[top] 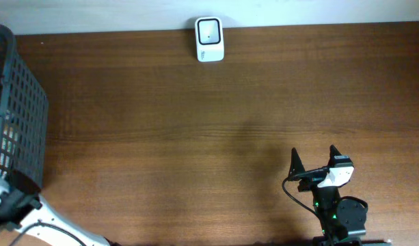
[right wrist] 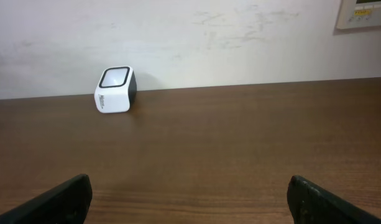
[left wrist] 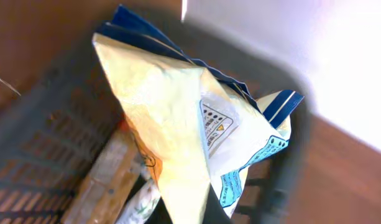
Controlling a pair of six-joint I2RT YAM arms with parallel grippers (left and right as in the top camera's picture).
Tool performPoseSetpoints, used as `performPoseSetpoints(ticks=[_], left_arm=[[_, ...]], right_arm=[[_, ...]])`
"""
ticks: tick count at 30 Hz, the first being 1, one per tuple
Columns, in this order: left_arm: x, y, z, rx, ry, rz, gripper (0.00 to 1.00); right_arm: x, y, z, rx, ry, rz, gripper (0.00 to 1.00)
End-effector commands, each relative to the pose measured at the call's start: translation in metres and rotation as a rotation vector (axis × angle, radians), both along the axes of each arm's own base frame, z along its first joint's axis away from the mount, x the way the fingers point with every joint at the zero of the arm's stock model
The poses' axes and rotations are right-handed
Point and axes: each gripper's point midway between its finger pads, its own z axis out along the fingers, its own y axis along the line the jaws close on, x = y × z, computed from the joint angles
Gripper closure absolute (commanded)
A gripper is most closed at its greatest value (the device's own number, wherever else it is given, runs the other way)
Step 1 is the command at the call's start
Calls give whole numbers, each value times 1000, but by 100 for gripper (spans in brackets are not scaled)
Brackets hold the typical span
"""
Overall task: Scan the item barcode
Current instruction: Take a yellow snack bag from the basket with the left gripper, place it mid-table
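Far left of overhead frame, grey basket [top: 18, 102]; out of it comes yellow-white bag [left wrist: 171, 124] with blue trim, filling left wrist view. Left pincer clamped shut, and it's got bag. Lower right, right pincer [top: 314, 152] spread wide. Scanner [top: 209, 39] top centre on tabletop [top: 195, 137].

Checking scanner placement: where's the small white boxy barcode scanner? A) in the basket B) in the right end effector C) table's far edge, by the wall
C: the small white boxy barcode scanner stands at the far edge of the brown wooden table, by the pale wall.
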Motion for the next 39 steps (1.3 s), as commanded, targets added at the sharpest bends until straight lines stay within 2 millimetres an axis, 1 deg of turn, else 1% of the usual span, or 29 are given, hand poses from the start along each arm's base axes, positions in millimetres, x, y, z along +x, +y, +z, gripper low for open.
performPoseSetpoints(ticks=[1,2,5,6,7,8,9,11,13,15,16,17,18,21,22,23,25,28,29,30,31,32,33,34,35,36,37,38,39], left_arm=[[-14,-102,98,24,-268,-255,100],[-2,-146,101,-36,-290,-396,100],[39,-266,66,-127,-172,-753,100],[45,-289,55,-138,-132,-817,100],[58,-344,17,-169,-2,-959,100],[62,-374,-8,-187,73,-1057,100],[66,-408,-43,-215,174,-1162,100],[68,-454,-115,-274,358,-1307,100],[64,-503,-176,-387,455,-1406,100],[55,-554,-224,-520,466,-1464,100],[55,-571,-246,-555,479,-1434,100],[53,-588,-263,-578,483,-1416,100],[49,-614,-284,-607,471,-1396,100],[33,-657,-304,-619,463,-1396,100],[26,-665,-309,-584,483,-1398,100],[18,-674,-312,-548,494,-1410,95],[15,-678,-318,-501,506,-1404,70],[32,-660,-330,-373,511,-1315,24],[41,-651,-332,-330,504,-1277,12],[50,-645,-325,-305,488,-1259,8],[62,-638,-309,-271,449,-1265,2],[79,-623,-281,-213,400,-1242,1],[95,-607,-250,-156,349,-1206,1],[107,-587,-204,-78,275,-1212,1],[111,-574,-173,-38,226,-1224,1],[112,-562,-151,-13,192,-1221,1],[115,-531,-110,21,129,-1172,1],[117,-510,-90,45,101,-1122,1],[118,-474,-62,81,65,-1036,1]], right_arm=[[0,-3,-3,2,4,-14,1],[0,-3,-3,2,4,-14,1],[0,-3,-3,2,4,-14,1],[0,-3,-3,2,4,-14,1],[0,-3,-3,2,4,-14,1],[0,-3,-3,2,4,-14,1],[0,-3,-3,2,4,-14,1],[0,-3,-3,2,4,-14,1],[0,-3,-3,2,4,-14,1],[0,-3,-3,2,4,-14,1],[0,-3,-3,2,4,-14,1],[0,-3,-3,2,4,-14,1],[0,-3,-3,2,4,-14,1],[0,-3,-3,2,4,-14,1],[0,-3,-3,2,4,-14,1],[0,-3,-3,2,4,-14,1],[0,-3,-3,2,4,-14,1],[0,-3,-3,2,4,-14,1],[0,-3,-3,2,4,-14,1],[0,-3,-3,2,4,-14,1],[0,-3,-3,2,4,-14,1],[0,-3,-3,2,4,-14,1],[0,-3,-3,2,4,-14,1],[0,-3,-3,2,4,-14,1],[0,-3,-3,2,4,-14,1],[0,-3,-3,2,4,-14,1],[0,-3,-3,2,4,-14,1],[0,-3,-3,2,4,-14,1],[0,-3,-3,2,4,-14,1]])
